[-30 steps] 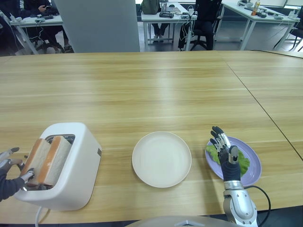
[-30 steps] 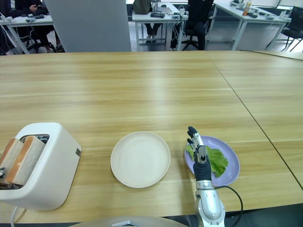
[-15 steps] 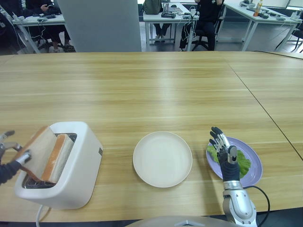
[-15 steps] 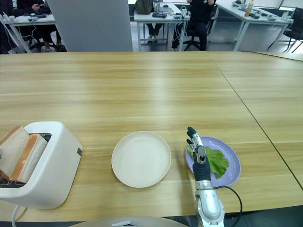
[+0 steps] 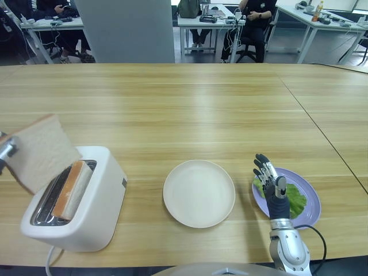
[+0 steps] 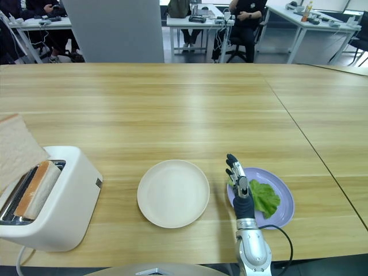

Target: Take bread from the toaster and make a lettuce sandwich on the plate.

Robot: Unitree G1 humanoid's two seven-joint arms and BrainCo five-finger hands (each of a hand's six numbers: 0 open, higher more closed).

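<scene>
One bread slice (image 5: pixel 40 152) now outside toaster (image 5: pixel 99 207)

We see a wooden tabletop (image 5: pixel 184 103) carrying a white toaster (image 5: pixel 95 207) at the left, a cream plate (image 5: pixel 199 193) in the middle and a purple plate (image 5: pixel 310 202) near its right.

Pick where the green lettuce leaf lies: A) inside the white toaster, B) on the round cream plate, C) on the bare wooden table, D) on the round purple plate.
D: the green lettuce leaf rests on the round purple plate, just beside the robot's open right hand.
</scene>
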